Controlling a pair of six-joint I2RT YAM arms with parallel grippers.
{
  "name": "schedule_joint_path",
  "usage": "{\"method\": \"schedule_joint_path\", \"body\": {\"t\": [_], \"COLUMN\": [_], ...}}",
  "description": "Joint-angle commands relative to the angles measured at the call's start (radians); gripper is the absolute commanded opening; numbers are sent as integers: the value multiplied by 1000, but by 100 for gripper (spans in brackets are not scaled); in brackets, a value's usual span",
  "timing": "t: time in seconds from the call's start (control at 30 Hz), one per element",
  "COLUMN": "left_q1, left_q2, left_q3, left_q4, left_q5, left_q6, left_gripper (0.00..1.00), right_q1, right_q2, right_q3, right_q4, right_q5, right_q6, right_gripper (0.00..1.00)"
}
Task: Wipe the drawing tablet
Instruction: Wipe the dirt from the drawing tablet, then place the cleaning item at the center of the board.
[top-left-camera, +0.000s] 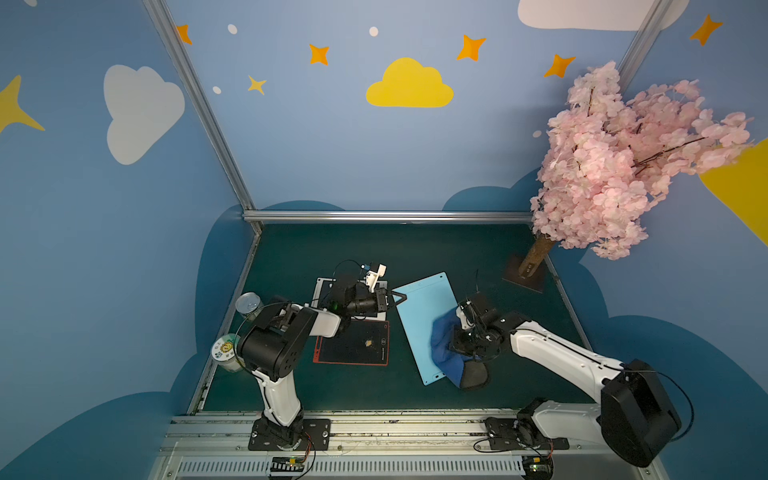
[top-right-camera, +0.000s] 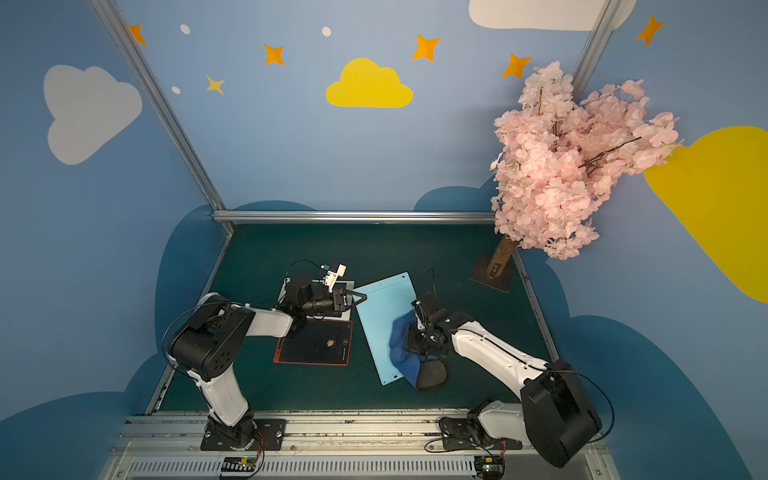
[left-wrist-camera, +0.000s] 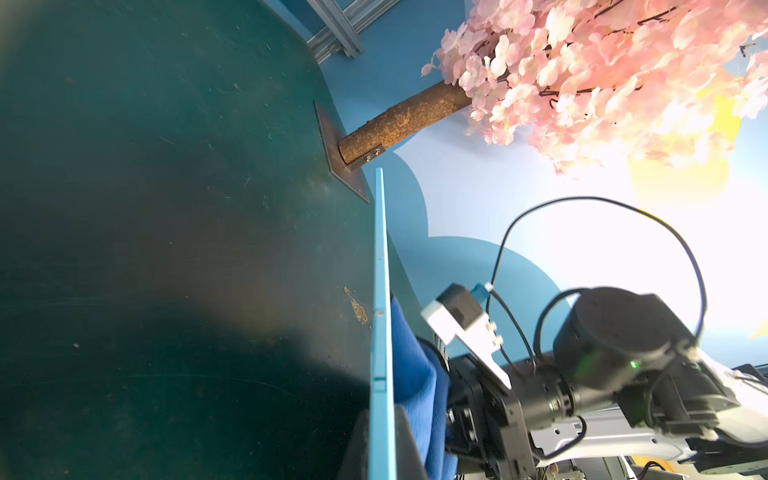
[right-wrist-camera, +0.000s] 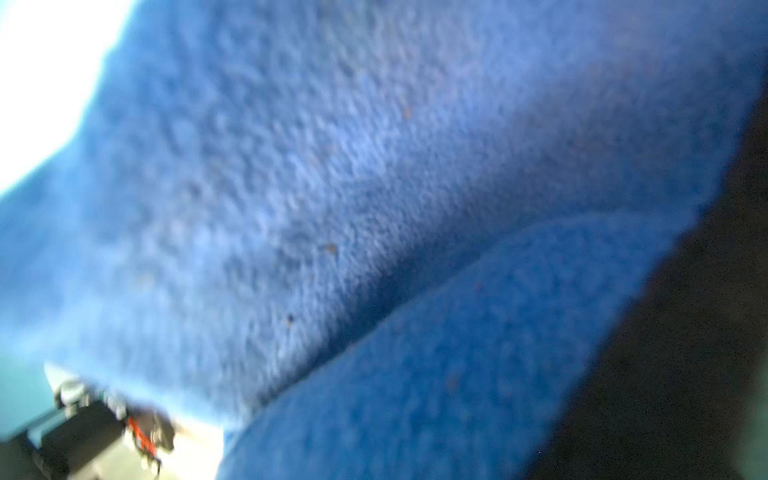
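— Where is the drawing tablet (top-left-camera: 422, 320)?

— In both top views the pale blue slab is in the middle of the green counter (top-left-camera: 457, 249), between the two arms. The left pincer (top-left-camera: 401, 296) pinches it near its far left corner.

— Does the left wrist view add something?

— Yes. There the drawing tablet (left-wrist-camera: 380, 332) shows edge-on, as a thin line between two dark fingers (left-wrist-camera: 409, 449) that press on it from both sides. The top views do not show this grip so plainly.

— And the right pincer (top-left-camera: 455, 344)?

— It is pressed together on the blue cloth (top-left-camera: 441, 347), which is against the near right part of the tablet. The right wrist view shows mostly the cloth (right-wrist-camera: 374, 208), blurred, with some small brown specks. The pincer itself is hidden there.

— Is there any writing?

— The black tablet (top-left-camera: 353, 343) with the red frame carries a small pale mark near its right edge, too small to read. A jar (top-left-camera: 224, 352), seen in a top view, has a coloured sticker on its top. Its words cannot be read either.
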Motion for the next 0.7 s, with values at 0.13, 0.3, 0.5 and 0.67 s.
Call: {"method": "schedule_joint_path", "body": {"t": [0.13,0.3,0.5,0.67], "left_q1": [-5,-6,-5,-4], "left_q2": [-20,-11,-7,-8], "left_q3": [12,14,17,17], "left_q4": [34,57,69,71], "left_q5": [31,36,42,42], "left_q6": [22,2,-8,-8], "left_gripper": [3,3,3,3], "right_q1": [-96,-180,-259,-358], "right_q2": [-166,-272,-300,-280], "right_q3": [186,321,272,103], "right_q4": [-195,-327,-215,94], "right_q5": [202,692,1142,1243], "right_q6": [-17,-47,-10,-59], "right_gripper": [0,0,0,0]}}
